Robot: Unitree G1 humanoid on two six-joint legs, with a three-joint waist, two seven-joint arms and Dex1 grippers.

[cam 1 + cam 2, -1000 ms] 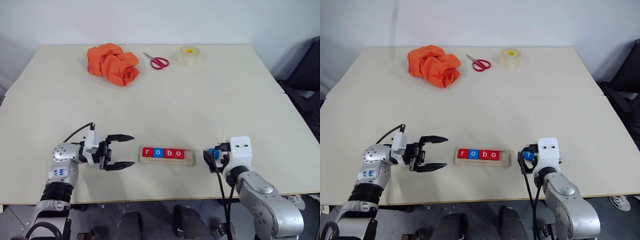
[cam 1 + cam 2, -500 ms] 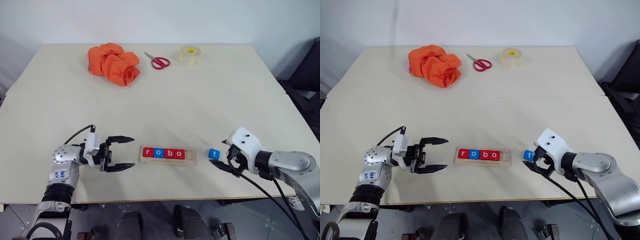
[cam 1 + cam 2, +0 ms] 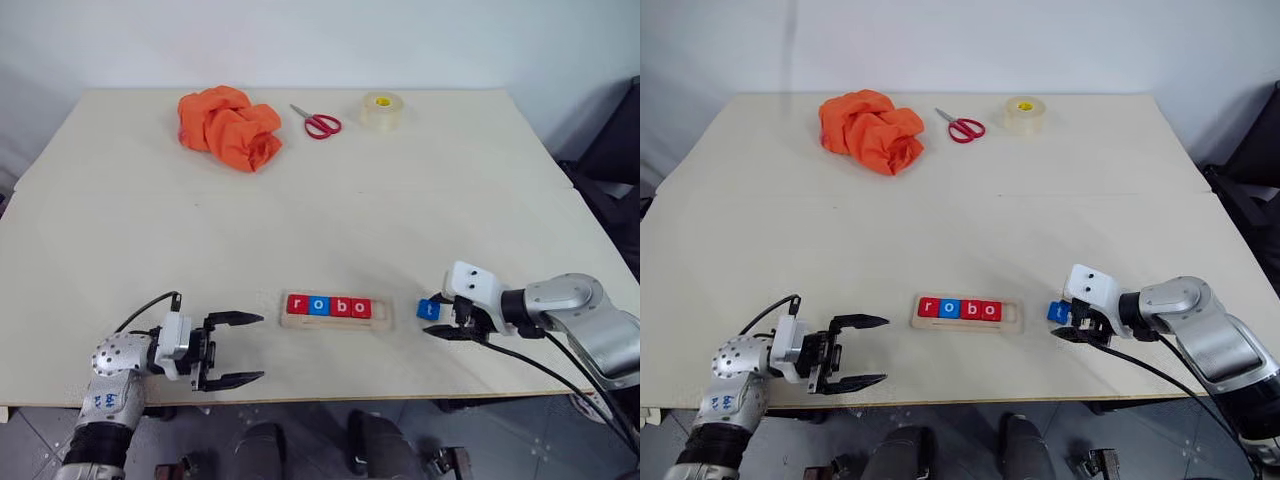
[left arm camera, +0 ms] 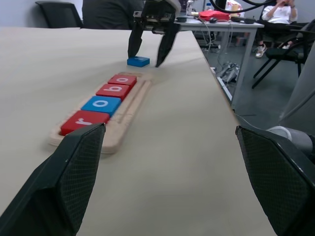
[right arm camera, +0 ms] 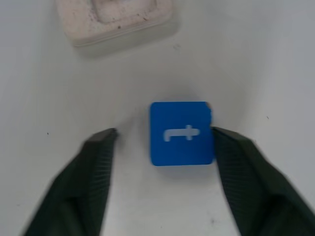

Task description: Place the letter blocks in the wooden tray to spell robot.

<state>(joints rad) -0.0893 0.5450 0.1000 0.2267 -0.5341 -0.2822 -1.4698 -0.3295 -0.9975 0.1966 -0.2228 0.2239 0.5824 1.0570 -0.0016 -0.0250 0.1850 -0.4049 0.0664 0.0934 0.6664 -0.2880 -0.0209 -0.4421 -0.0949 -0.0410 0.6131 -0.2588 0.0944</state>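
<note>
4 of 5 done: r, o, b, o sit in the long pale-wood tray (image 3: 335, 321). Small blue square t tile (image 3: 428, 310) is left on the tabletop (image 3: 330, 220), w/ right claw (image 3: 442, 320) half-open around it, not gripping yet. Left claw (image 3: 240, 349) wide, empty.

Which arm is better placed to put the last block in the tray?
The right: its pincer already straddles the blue t block beside the wooden tray's empty end. The left pincer is at the other end.

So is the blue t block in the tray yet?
Out. The blue t block lies on the table, beside the wooden tray, whose last slot is empty.
</note>
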